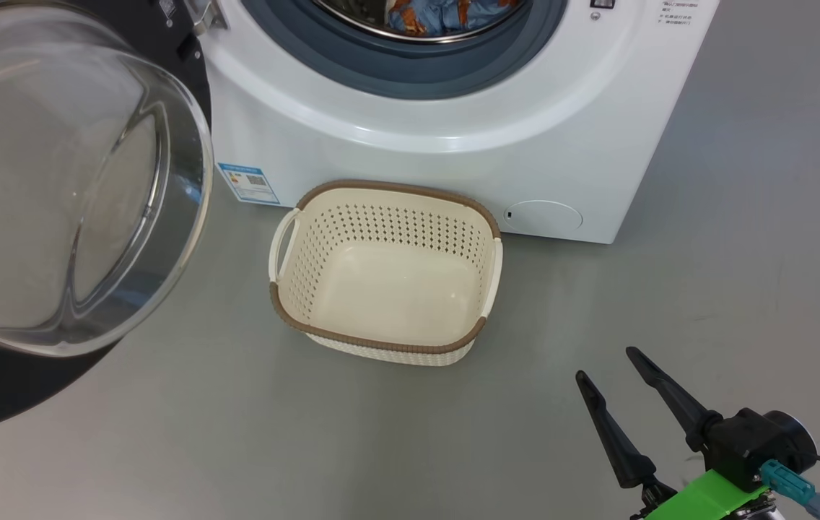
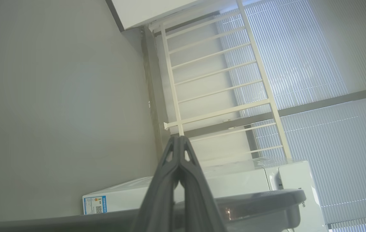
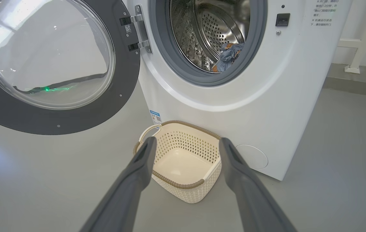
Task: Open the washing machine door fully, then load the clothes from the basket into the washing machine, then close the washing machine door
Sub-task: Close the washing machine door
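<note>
The clothes (image 1: 446, 14) lie inside the washing machine (image 1: 453, 159), in the shiny steel drum (image 3: 215, 29). A blue cloth with orange shapes shows through the round hole. The washing machine door (image 1: 56, 180) stands wide open on the left side, on its metal hinge (image 3: 141, 29). Its big glass bowl bulges out toward the robot. The basket (image 1: 381, 189) sits on the grey floor (image 1: 164, 448) just in front of the machine's white front, and its bare cream bottom shows. A blue sticker (image 1: 249, 183) is on the machine near the basket's left handle. A round white flap (image 1: 543, 217) is near the basket's right corner. The right gripper (image 1: 605, 363) hangs over the floor on the robot's right, apart from the basket. Its two dark fingers are spread wide and hold nothing. The left gripper (image 2: 179, 139) has its fingers pressed tight together with nothing between them. Past its tips are a white railing (image 2: 215, 74) and window blinds (image 2: 315, 64), beyond the machine
</note>
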`<state>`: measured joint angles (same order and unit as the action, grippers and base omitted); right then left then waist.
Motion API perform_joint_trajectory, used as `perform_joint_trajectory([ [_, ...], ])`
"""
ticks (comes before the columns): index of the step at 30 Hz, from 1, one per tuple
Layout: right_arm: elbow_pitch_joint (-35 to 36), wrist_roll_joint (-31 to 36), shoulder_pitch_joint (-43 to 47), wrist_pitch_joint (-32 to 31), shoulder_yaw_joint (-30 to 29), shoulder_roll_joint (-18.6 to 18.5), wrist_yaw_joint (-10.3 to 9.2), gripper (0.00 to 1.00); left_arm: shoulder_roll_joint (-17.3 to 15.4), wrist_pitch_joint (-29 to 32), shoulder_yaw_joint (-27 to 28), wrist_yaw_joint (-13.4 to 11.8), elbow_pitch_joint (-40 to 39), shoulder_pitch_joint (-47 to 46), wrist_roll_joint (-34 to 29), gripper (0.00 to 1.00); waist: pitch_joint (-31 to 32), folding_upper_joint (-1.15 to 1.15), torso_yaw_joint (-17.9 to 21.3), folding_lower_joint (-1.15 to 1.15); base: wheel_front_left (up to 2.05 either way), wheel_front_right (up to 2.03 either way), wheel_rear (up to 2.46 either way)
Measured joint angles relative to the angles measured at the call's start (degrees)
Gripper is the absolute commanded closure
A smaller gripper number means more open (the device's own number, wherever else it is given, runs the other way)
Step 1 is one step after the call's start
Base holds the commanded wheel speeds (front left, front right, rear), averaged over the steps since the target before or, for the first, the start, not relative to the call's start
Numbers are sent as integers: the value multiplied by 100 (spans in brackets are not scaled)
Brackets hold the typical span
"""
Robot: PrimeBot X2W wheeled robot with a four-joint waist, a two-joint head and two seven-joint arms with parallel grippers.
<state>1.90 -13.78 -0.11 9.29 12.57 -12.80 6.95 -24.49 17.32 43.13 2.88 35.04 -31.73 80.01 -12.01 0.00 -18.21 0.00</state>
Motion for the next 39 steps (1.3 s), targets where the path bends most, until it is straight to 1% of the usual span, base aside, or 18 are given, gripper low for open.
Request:
perform_joint_trajectory([
  [14, 118, 0, -118, -71, 27, -67, 0, 0, 58, 603, -138, 100, -156, 163, 121, 100, -72, 0, -27, 0, 0, 0, 0],
  [22, 120, 0, -118, -112, 54, -74, 0, 0, 37, 1057, -214, 90, -413, 311, 258, 100, -93, 0, -38, 0, 0, 0, 0],
  [28, 115, 0, -118, -112, 96, -74, 0, 0, 42, 1502, -231, 25, -671, 373, 503, 100, -119, 0, -61, 0, 0, 0, 0],
  [35, 99, 0, -118, -109, 129, -70, 0, 0, 65, 2073, -339, -163, -995, 538, 756, 100, -108, 0, -76, 0, 0, 0, 0],
  [39, 82, -1, -118, -87, 132, -69, 0, 0, 159, 2381, -375, -214, -1210, 619, 916, 100, -100, 0, -94, 0, 0, 0, 0],
])
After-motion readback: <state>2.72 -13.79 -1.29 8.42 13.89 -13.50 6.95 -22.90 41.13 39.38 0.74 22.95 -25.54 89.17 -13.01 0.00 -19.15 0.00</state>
